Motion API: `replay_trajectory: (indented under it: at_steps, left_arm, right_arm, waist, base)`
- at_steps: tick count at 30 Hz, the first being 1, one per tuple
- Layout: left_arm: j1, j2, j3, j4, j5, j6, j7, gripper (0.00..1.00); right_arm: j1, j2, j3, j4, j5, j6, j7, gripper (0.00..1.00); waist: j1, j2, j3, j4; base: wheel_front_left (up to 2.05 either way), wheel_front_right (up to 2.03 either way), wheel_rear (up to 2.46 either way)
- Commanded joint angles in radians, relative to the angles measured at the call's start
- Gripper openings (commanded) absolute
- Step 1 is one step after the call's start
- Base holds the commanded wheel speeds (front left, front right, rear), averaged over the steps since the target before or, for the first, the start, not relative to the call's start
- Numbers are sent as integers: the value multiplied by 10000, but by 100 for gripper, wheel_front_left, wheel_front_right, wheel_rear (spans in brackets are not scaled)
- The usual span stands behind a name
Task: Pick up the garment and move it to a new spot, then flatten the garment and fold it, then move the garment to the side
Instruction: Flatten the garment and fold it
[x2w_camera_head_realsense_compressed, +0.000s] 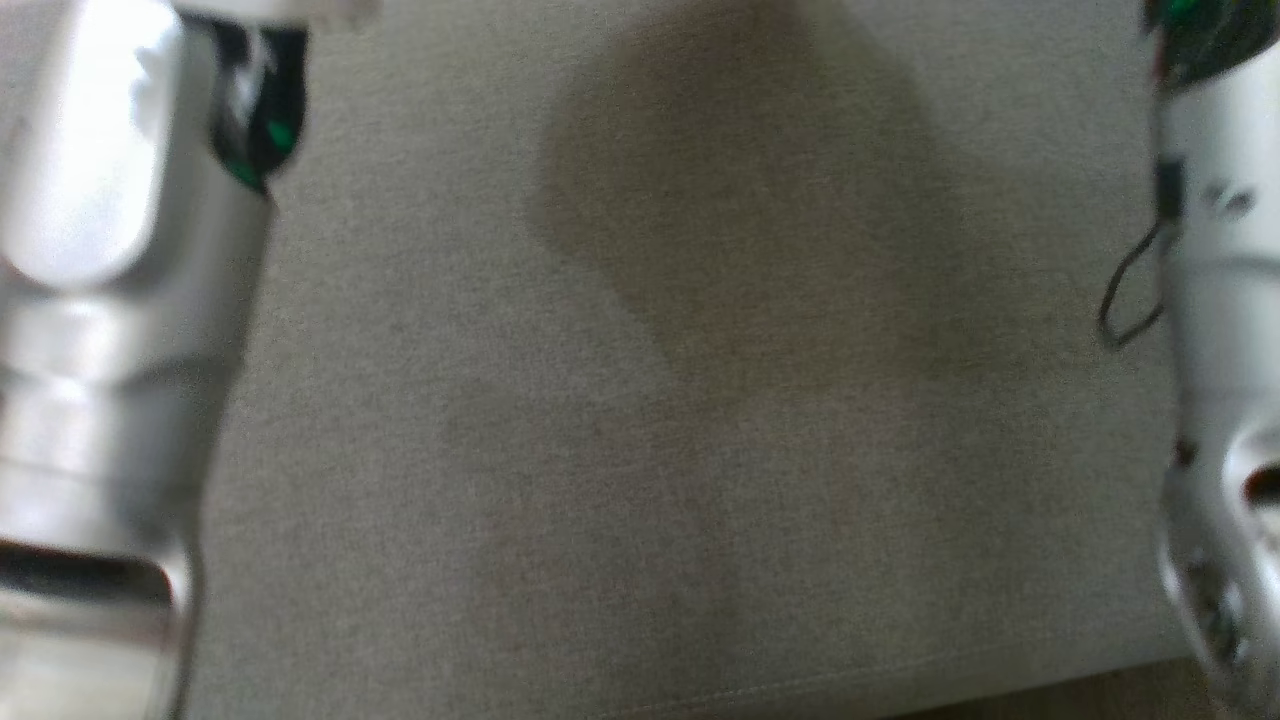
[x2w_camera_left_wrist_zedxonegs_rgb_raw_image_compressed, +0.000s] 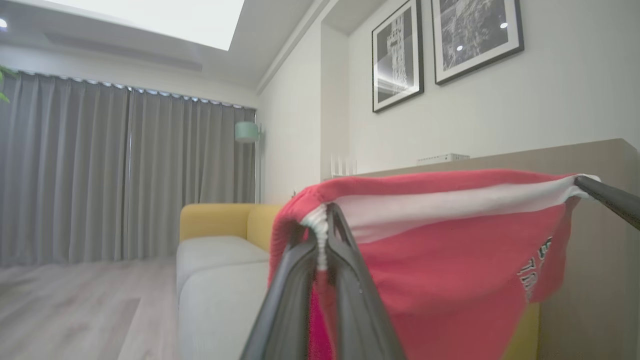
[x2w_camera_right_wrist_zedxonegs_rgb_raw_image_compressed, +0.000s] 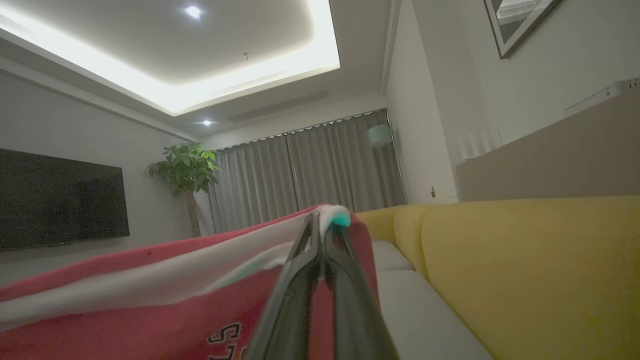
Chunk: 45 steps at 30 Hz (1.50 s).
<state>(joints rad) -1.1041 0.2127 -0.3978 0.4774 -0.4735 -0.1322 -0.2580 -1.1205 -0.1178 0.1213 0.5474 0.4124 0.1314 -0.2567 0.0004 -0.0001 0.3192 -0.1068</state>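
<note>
The garment (x2w_camera_left_wrist_zedxonegs_rgb_raw_image_compressed: 450, 250), a pair of red shorts with a white trim band and black white-outlined letters, hangs stretched in the air between my two grippers. In the left wrist view my left gripper (x2w_camera_left_wrist_zedxonegs_rgb_raw_image_compressed: 325, 220) is shut on one corner of its trimmed edge, and the other arm's dark finger (x2w_camera_left_wrist_zedxonegs_rgb_raw_image_compressed: 607, 196) pinches the far corner at the right. The right wrist view has my right gripper (x2w_camera_right_wrist_zedxonegs_rgb_raw_image_compressed: 322, 225) shut on the white trim of the garment (x2w_camera_right_wrist_zedxonegs_rgb_raw_image_compressed: 150, 310), which runs off to the left. In the head view my pale forearms stand at both edges, left (x2w_camera_head_realsense_compressed: 110, 300) and right (x2w_camera_head_realsense_compressed: 1225, 400).
A sofa with grey seat cushions (x2w_camera_left_wrist_zedxonegs_rgb_raw_image_compressed: 220, 295) and a yellow back (x2w_camera_right_wrist_zedxonegs_rgb_raw_image_compressed: 525, 270) lies below and beside the garment. The grey cushion surface (x2w_camera_head_realsense_compressed: 650, 400) spreads under the head camera. A wooden panel (x2w_camera_left_wrist_zedxonegs_rgb_raw_image_compressed: 590, 280), grey curtains (x2w_camera_left_wrist_zedxonegs_rgb_raw_image_compressed: 125, 170), a television (x2w_camera_right_wrist_zedxonegs_rgb_raw_image_compressed: 60, 200) and a plant (x2w_camera_right_wrist_zedxonegs_rgb_raw_image_compressed: 185, 170) surround it.
</note>
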Motion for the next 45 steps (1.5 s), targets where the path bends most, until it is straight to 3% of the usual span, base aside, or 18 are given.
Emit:
replay_trajectory:
  at_steps: [1,7,14,26,36,45]
  left_arm:
    - [426,290,389,-165,-8,33,-33,0]
    - [3785,-361,838,149,-559,20,-36,0]
    - [7423,-959,315,405,-1007,17,-36,0]
    - [10552,-1332,22,-202,-1262,16,-37,0]
    - [10988,-1120,-938,-1417,-1527,16,-37,0]
    - [9148,-1188,-1098,-2171,-1888,16,-37,0]
  right_arm:
    - [522,269,78,-215,4,-7,-47,0]
    - [3540,280,481,4,537,-7,-49,0]
    - [7039,332,731,-135,1180,-7,-50,0]
    - [10086,53,1256,-842,2023,-7,-50,0]
    - [10871,-395,1095,-1770,2608,-7,-51,0]
    - [8260,-288,818,-1538,2422,-7,279,0]
  waist:
    - [-4,1,-117,-44]
    - [-4,1,-578,-178]
    - [-4,1,-1286,-397]
    - [-4,1,-2867,-410]
    - [-4,1,-3156,21]
    - [-4,1,-1969,946]
  base:
    - [0,0,0]
    - [0,0,0]
    - [0,0,0]
    - [0,0,0]
    - [0,0,0]
    - [0,0,0]
